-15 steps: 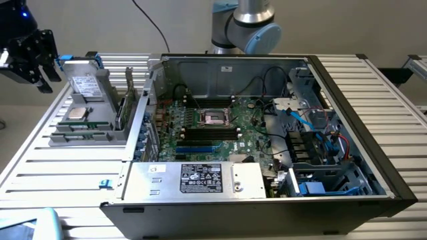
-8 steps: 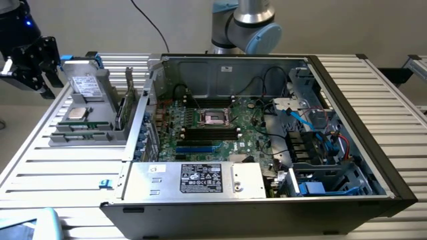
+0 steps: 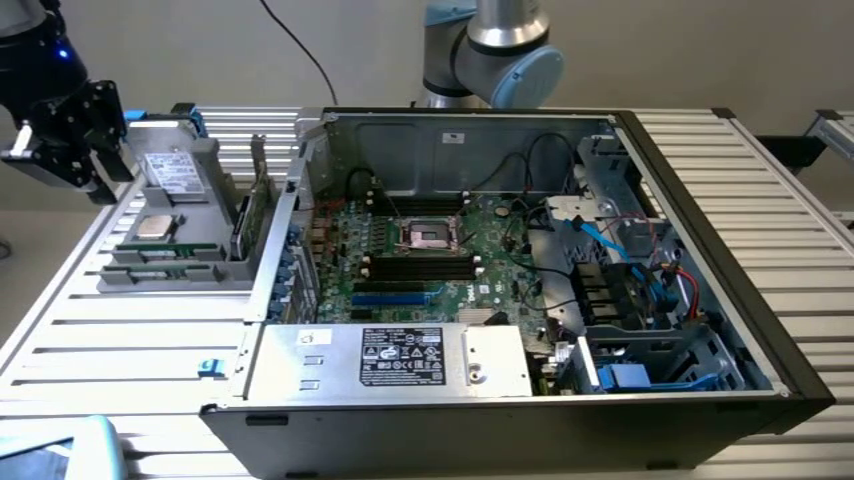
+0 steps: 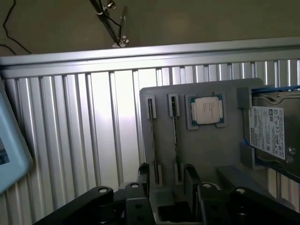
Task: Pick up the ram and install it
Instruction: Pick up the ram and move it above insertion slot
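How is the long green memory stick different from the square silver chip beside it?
The memory stick is long, narrow and green; the chip is square and silver-topped. The memory stick stands on edge in a slot; the chip lies flat in a recess. Both sit in the grey holder.

The ram (image 4: 175, 136) stands edge-on in the tray (image 4: 206, 150), its face hidden. The hard drive (image 4: 269, 133) is cut off by the wrist view's edge, its label print too small to read. The gripper (image 4: 166, 169) is cropped there too. In the exterior view the arm (image 3: 487, 45) runs off the top, and the power supply label (image 3: 400, 357) is too fine to read.
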You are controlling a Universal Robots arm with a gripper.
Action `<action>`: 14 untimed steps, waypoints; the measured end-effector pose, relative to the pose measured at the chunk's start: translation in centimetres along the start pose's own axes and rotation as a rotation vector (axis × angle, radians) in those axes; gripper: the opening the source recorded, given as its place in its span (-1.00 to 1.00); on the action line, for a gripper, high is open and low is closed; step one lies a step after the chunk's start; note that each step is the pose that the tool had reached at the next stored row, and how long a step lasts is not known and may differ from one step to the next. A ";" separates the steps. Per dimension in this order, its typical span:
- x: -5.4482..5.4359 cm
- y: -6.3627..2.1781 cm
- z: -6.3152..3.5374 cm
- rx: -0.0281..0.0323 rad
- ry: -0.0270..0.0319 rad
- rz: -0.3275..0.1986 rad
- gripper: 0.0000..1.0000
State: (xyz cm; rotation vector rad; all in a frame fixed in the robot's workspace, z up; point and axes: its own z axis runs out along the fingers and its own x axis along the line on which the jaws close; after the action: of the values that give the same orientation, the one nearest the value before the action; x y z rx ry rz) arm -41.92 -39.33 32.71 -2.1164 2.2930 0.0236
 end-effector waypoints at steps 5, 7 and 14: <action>0.0 -0.47 0.91 -0.0002 0.0018 -0.009 -0.14; 0.0 -0.65 1.28 -0.0001 0.0027 -0.009 -0.14; 0.0 -0.79 2.55 0.0000 0.0035 -0.009 -0.14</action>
State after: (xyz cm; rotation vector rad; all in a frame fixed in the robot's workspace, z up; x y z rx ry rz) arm -41.13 -39.32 30.17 -2.1287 2.2851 0.0198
